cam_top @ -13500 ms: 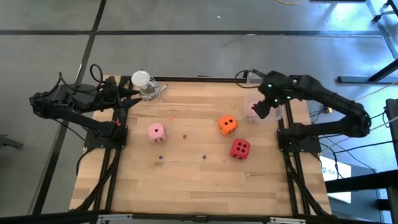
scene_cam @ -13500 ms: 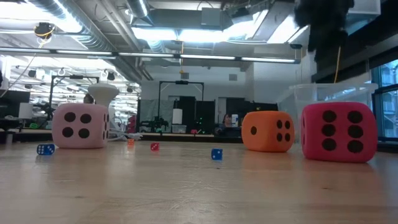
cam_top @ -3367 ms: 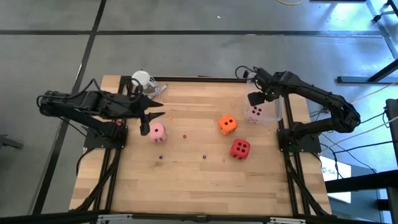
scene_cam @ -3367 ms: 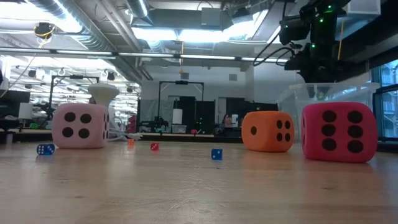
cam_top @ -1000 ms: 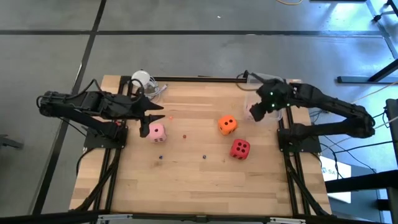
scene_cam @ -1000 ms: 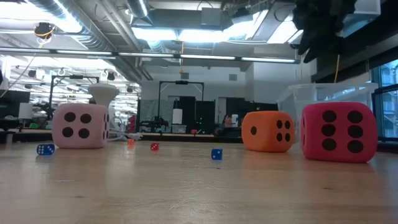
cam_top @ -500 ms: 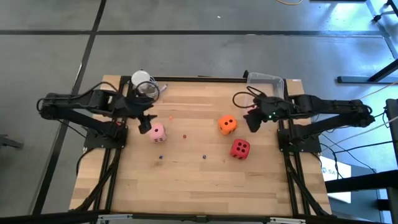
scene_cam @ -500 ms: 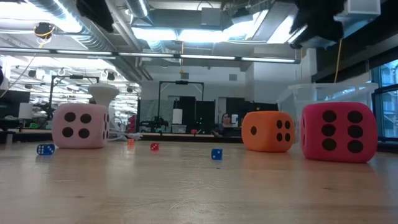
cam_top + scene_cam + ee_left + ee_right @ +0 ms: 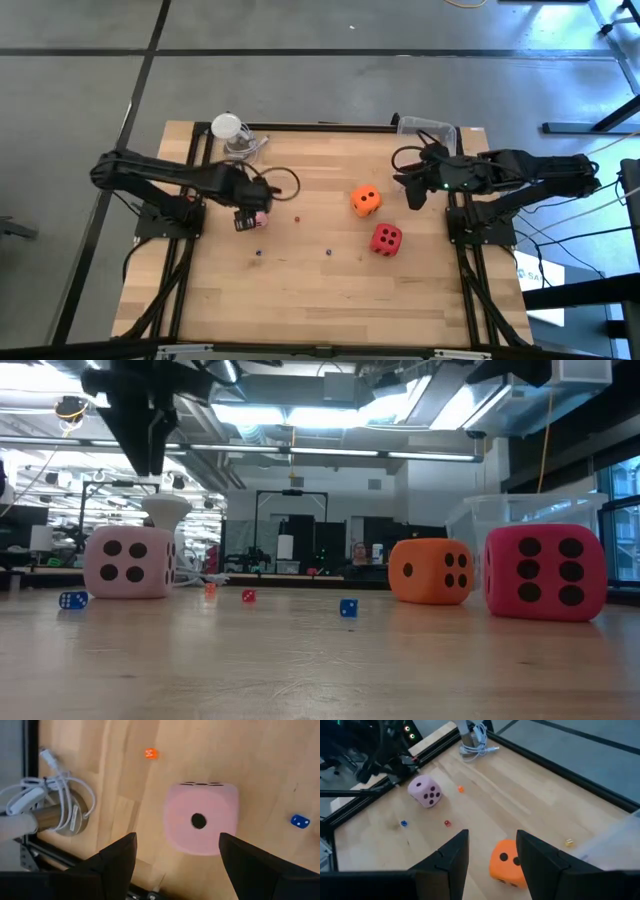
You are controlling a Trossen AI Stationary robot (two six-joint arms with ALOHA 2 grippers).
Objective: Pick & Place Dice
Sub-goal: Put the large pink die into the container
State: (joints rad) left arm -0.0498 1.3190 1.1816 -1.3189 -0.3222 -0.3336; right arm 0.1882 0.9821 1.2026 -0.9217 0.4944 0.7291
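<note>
While the left tool hovers over its target, these are the weak spots, nearest first.

Red die: the red die [image 9: 386, 238] sits nearest the front of the desk [image 9: 300, 300], well apart from both arms; it looks safe unless an arm sweeps low across it.

Orange die: the orange die [image 9: 365, 200] rests just ahead of the right tool [image 9: 411, 197], as the right wrist view shows [image 9: 507, 862]. A soft cube could roll away if one finger meets it first.

Right tool: its fingers stand partly spread and hold nothing. That gap looks narrow against the cube, so a descent without widening could push the cube aside instead of straddling it.

Left tool: the left tool [image 9: 175, 855] hangs above the pink die [image 9: 201, 818] with fingers partly apart, gripping nothing. The cube sits slightly off-centre between them, so one finger could land on its top and squash or tip it.

Small dice: a tiny blue one [image 9: 300, 821] and a tiny orange one [image 9: 150, 753] lie near the pink cube and could get flicked.

Cable: a white cable [image 9: 55, 780] coiled on a metal stand lies beyond, and the arm's swing could snag it.

Bin: the clear bin [image 9: 428, 128] at the far right corner has a thin rim that a carried cube could clip.
</note>
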